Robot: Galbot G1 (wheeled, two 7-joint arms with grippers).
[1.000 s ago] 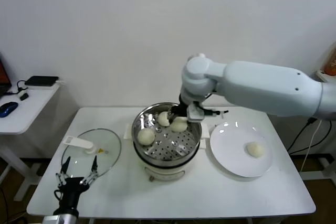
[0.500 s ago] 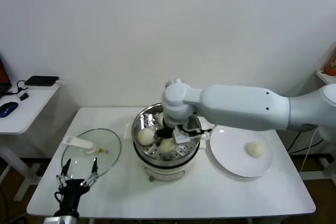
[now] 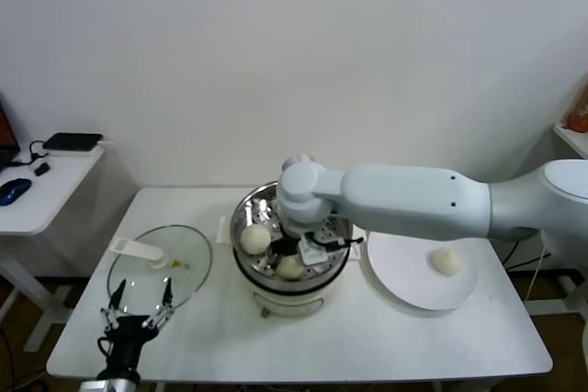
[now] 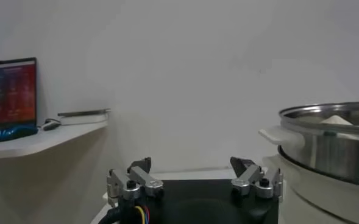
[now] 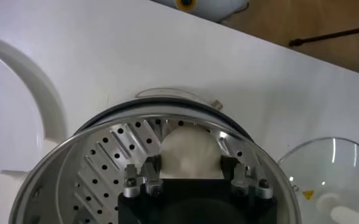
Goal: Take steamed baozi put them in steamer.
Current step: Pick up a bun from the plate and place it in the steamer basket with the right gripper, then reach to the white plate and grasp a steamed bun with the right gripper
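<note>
Buns: two visible in steamer, one on plate; right hand loosely straddles one.

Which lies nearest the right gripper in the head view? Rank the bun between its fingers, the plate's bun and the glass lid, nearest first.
From the right gripper, down inside the steamer:
1. Bun between its fingers, on the steamer floor.
2. Glass lid, on the robot's left.
3. Plate's bun, on the robot's right; close to the lid's distance.

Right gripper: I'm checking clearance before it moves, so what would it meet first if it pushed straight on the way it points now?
The right gripper points down into the steamer; first comes the baozi between its fingers, then probably the perforated floor.
</note>
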